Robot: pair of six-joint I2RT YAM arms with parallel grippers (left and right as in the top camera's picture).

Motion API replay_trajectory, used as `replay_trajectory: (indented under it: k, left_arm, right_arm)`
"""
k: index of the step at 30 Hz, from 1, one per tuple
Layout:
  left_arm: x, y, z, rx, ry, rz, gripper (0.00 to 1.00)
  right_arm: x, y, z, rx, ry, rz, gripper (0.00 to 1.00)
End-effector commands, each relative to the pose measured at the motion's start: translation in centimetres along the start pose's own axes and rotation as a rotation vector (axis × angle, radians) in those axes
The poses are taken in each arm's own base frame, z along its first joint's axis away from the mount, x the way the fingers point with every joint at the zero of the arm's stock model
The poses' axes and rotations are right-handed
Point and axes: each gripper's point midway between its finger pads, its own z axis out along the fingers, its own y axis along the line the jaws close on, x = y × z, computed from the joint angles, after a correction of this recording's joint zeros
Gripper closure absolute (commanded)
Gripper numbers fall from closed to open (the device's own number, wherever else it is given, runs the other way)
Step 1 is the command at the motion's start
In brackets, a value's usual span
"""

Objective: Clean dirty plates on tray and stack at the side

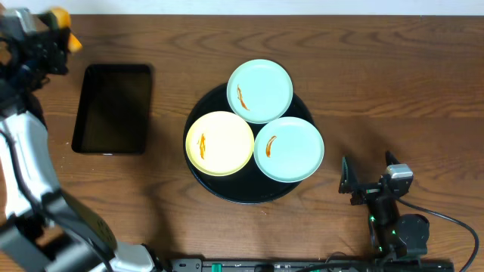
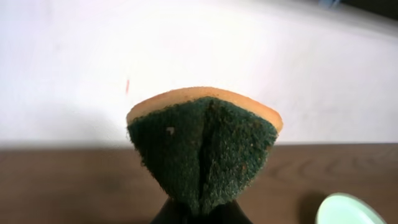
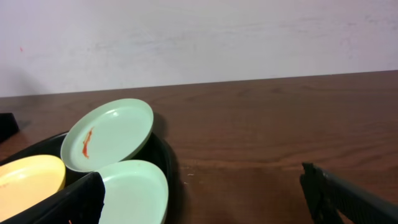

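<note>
Three plates lie on the round black tray (image 1: 227,193): a mint one (image 1: 259,91) at the back, a yellow one (image 1: 219,143) on the left and a second mint one (image 1: 288,148) on the right, each with an orange smear. My left gripper (image 1: 47,41) is at the far left corner, well away from the tray, shut on a folded green and orange sponge (image 2: 205,149). Near the front edge, right of the tray, my right gripper (image 1: 369,168) stands open and holds nothing. In the right wrist view the mint plates (image 3: 109,134) (image 3: 134,193) lie just beyond its left finger.
A smaller rectangular black tray (image 1: 113,108) lies left of the round one. A cable (image 1: 446,219) runs from the right gripper. Bare wooden table (image 1: 393,83) spreads to the right and back, with a pale wall behind it.
</note>
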Motion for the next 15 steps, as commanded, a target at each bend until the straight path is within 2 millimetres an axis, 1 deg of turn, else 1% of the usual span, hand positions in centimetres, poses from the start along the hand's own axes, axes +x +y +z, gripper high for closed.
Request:
replay_trajectory:
  k: [1,2,3,4,6,7,9,10,11,12,13,14,15]
  left_arm:
    - [-2.0,-2.3,-0.7,0.06,-0.024,-0.003,0.92]
    - [-1.3,-2.0,-0.4,0.052,-0.004,-0.022,0.93]
    - [-0.2,-1.4,-0.1,0.029,0.027,-0.043,0.93]
    - [1.6,-0.5,0.3,-0.006,0.075,-0.057,0.93]
    - [5.9,1.2,1.2,-0.069,0.188,-0.076,0.93]
    - [8.5,2.0,1.8,-0.092,0.257,-0.101,0.93]
    - [13.5,2.8,2.7,-0.082,0.37,-0.191,0.93]
    - [14.7,2.8,3.0,-0.057,0.39,-0.223,0.93]
    - [15.2,2.7,3.2,-0.034,0.393,-0.241,0.93]
    - [15.2,2.4,3.3,0.001,0.381,-0.25,0.93]
    - [14.7,2.0,3.3,0.033,0.361,-0.247,0.93]
    - [13.4,1.5,3.2,0.076,0.322,-0.234,0.93]
    - [10.0,0.3,2.7,0.152,0.231,-0.192,0.93]
  right_arm:
    - [0.1,-0.1,0.0,0.003,0.005,0.015,0.01]
    - [0.1,-0.1,0.0,0.002,0.005,0.015,0.01]
    - [0.1,-0.1,0.0,0.002,0.005,0.015,0.01]
    - [0.1,-0.1,0.0,0.003,0.005,0.015,0.01]
    - [0.1,-0.1,0.0,0.003,0.005,0.015,0.01]
    - [0.1,-0.1,0.0,0.002,0.005,0.015,0.01]
    - [0.1,-0.1,0.0,0.003,0.005,0.015,0.01]
    - [0.1,-0.1,0.0,0.002,0.005,0.015,0.01]
    - [0.1,-0.1,0.0,0.003,0.005,0.015,0.01]
    - [0.1,-0.1,0.0,0.003,0.005,0.015,0.01]
    - [0.1,-0.1,0.0,0.003,0.005,0.015,0.01]
    - [0.1,-0.1,0.0,0.003,0.005,0.015,0.01]
    - [0.1,-0.1,0.0,0.003,0.005,0.015,0.01]
